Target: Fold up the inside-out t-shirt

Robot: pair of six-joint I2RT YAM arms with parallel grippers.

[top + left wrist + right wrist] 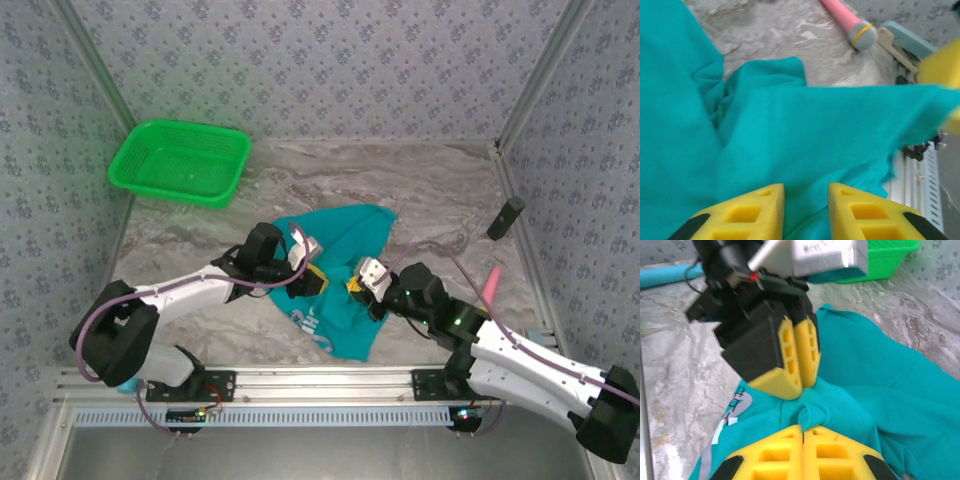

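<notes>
At the far left of the marbled table, a bright green mesh basket holds nothing. In the middle, the inside-out t-shirt lies crumpled. The left gripper has its fingers partly open over the cloth. Just right of it, the right gripper pinches a raised fold. The step looks like gathering the shirt. Next, both arms need to lift and spread it flat.
</notes>
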